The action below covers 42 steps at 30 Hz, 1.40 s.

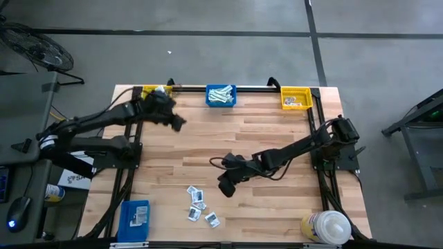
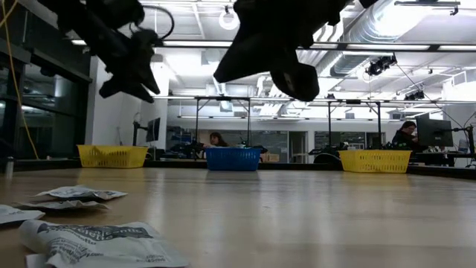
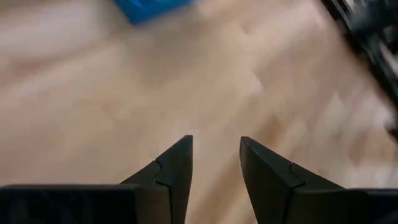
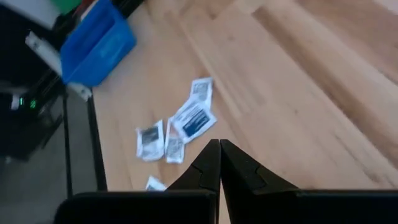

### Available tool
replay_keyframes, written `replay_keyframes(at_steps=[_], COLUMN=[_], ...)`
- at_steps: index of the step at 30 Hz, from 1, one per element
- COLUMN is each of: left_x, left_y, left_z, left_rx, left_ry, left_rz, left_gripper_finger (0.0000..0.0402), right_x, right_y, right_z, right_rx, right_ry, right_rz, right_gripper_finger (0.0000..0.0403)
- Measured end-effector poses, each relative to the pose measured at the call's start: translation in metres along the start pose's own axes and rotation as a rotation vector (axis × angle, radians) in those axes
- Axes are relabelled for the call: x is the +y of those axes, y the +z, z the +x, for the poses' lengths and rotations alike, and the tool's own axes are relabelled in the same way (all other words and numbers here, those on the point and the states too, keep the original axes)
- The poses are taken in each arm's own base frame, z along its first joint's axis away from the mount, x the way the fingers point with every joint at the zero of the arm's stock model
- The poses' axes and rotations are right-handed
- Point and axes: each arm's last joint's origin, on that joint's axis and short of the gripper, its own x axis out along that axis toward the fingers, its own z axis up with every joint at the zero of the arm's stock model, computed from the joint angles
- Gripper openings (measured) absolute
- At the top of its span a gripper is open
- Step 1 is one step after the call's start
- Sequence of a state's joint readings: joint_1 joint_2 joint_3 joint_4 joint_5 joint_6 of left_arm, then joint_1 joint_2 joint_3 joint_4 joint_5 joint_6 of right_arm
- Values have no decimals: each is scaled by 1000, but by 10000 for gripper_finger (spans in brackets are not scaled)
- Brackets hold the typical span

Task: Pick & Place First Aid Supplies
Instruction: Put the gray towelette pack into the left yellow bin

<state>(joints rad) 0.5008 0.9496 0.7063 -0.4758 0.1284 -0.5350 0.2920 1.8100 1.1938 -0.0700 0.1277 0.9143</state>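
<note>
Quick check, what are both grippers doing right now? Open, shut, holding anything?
Left gripper: open, nothing between its fingers, up over the table's far left.
Right gripper: shut, empty, above the loose packets near the table's front.

Wooden table (image 1: 277, 200): packets (image 1: 199, 204), bins (image 1: 221, 95), bottle (image 1: 325, 227).

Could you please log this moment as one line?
left claw: open, empty, near far bins | right claw: shut, empty, above packets | packets: loose on table
</note>
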Motion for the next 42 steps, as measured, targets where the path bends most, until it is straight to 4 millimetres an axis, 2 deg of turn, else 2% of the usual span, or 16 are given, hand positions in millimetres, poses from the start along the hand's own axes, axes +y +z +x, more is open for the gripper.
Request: replay_keyframes(at_steps=[5, 11, 20, 23, 28, 33, 42], left_x=[-30, -59, -84, -90, -96, -101, -105], left_y=[-32, -64, -100, -112, -124, -128, -131], left_z=[-6, -13, -26, -26, -23, -18, -10], left_rx=[114, 139, 136, 175, 169, 159, 160], left_ry=[-33, -49, -79, -85, -61, -58, -54], left_rz=[108, 158, 187, 201, 191, 169, 163], left_gripper_finger=[133, 133, 133, 133, 133, 133, 133], right_x=[6, 12, 22, 26, 35, 40, 55], right_y=[-5, -9, -8, -19, -53, -80, -99], right_z=[0, 0, -3, 0, 12, 32, 84], right_rx=[30, 49, 26, 65, 145, 93, 112], right_ry=[51, 118, 173, 202, 266, 284, 284], right_rz=[-69, -197, -328, -390, -542, -659, -783], right_gripper_finger=[0, 11, 60, 79, 101, 110, 111])
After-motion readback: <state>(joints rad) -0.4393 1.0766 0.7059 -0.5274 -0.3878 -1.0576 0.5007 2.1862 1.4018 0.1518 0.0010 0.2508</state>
